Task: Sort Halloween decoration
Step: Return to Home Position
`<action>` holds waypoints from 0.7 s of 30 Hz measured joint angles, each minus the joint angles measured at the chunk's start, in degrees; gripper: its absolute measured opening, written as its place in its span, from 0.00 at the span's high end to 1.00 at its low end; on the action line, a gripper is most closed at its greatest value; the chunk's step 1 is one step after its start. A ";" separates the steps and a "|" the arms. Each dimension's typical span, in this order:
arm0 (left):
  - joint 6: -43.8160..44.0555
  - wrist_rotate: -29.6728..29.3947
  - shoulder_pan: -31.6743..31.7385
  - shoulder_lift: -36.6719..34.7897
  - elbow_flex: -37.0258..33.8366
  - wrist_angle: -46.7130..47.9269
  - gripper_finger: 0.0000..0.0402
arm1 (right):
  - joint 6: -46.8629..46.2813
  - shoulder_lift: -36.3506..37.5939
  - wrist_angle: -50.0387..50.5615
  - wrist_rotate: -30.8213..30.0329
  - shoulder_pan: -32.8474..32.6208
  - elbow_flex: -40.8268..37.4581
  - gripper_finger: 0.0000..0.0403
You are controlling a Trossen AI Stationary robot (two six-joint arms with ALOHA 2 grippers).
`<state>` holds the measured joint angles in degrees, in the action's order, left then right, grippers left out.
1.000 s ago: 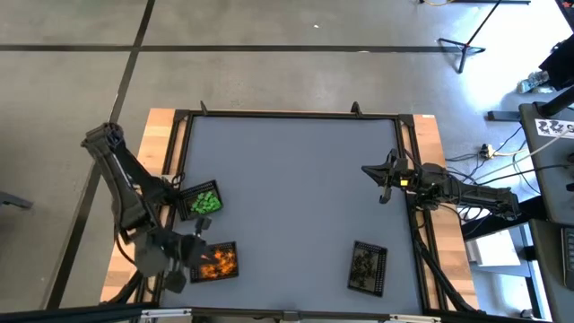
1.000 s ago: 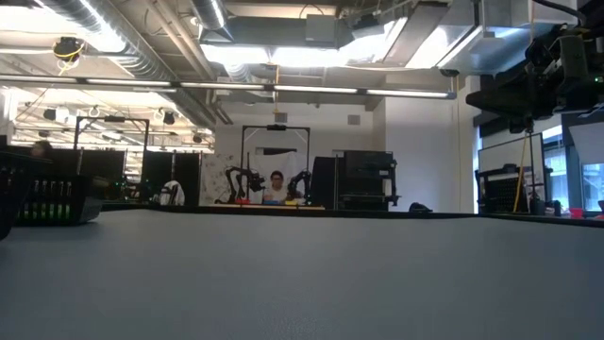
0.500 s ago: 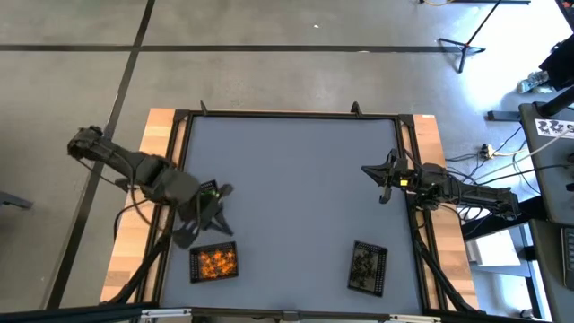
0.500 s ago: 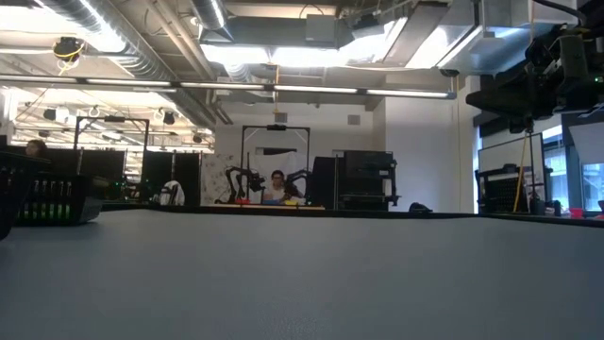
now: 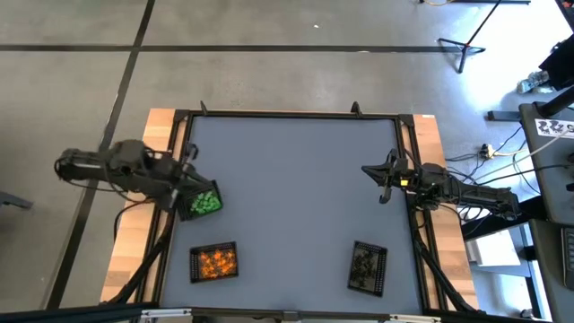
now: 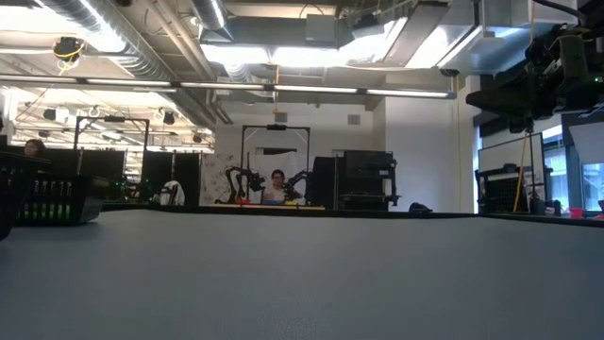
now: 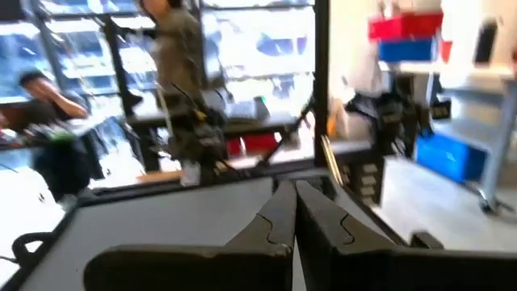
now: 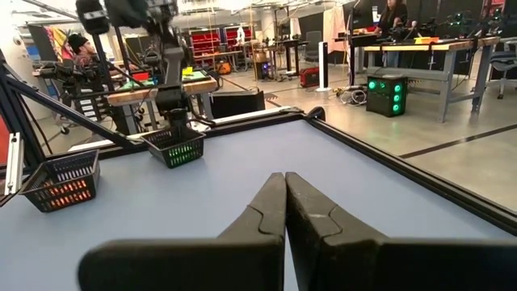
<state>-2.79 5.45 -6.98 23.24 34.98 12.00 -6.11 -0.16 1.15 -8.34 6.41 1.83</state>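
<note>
You are looking down on the grey table, and the one thing changing is your left arm. Half a second ago it was reaching in over the gap between the two left-hand trays; now it is lying back along the table's left edge. The left gripper is hanging high up near the green-filled tray, its claw pinched together on nothing. Your right arm is staying where it was at the right edge. The right gripper is pointing inward over bare tabletop, its claw likewise pressed closed and empty.

The orange-filled tray is sitting nearer the front left, and the dark-filled tray at front right, well apart. The decorations are lying sorted: green trinkets, orange trinkets, black trinkets. Beyond the table, a person is sitting in the room.
</note>
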 joint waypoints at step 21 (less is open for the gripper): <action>0.10 -8.00 3.37 -23.12 -23.57 -9.04 1.00 | -0.02 0.00 0.17 0.42 -0.01 0.00 0.99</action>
<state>-2.70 -2.54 -3.61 0.12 11.42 2.96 -6.13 -0.16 1.32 -7.92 6.40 1.83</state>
